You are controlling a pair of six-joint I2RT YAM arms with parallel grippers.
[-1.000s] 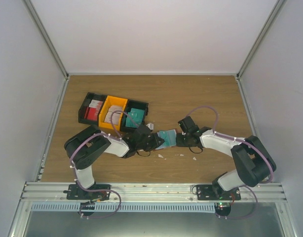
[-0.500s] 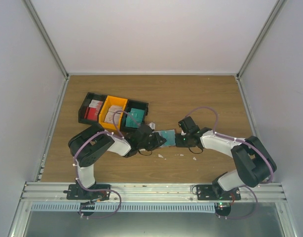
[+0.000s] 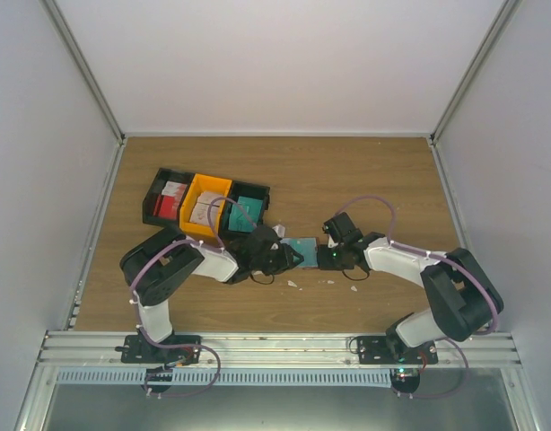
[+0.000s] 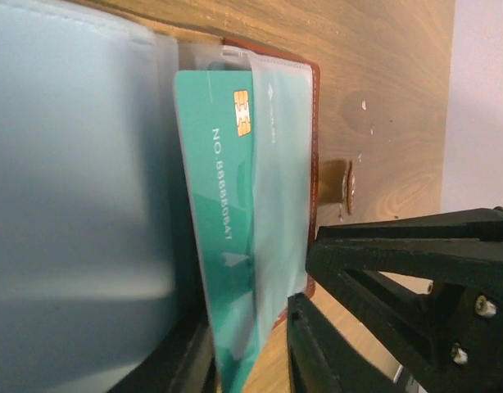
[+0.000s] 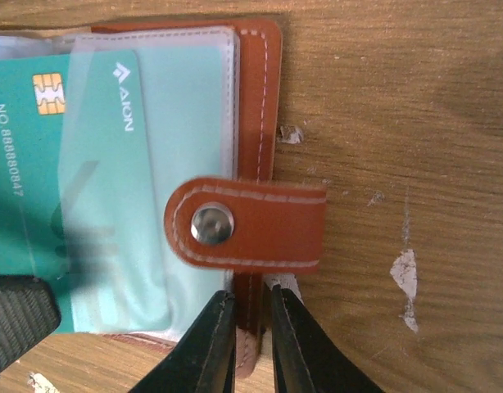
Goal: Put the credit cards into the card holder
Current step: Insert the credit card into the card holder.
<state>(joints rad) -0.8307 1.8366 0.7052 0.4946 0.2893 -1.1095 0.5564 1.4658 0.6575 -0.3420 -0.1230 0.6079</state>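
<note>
Near the middle of the table, the right fingers pinch the card holder while the left fingers sit loosely around the half-in teal card, which I think needs pushing deeper.

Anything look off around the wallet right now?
The teal card sits only part way in the clear sleeve of the wallet, with its chip end sticking out. Small white scraps litter the table beside it.

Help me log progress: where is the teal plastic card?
The teal plastic card sits partly inside a clear sleeve of the reddish-brown leather wallet, central in top view.
</note>
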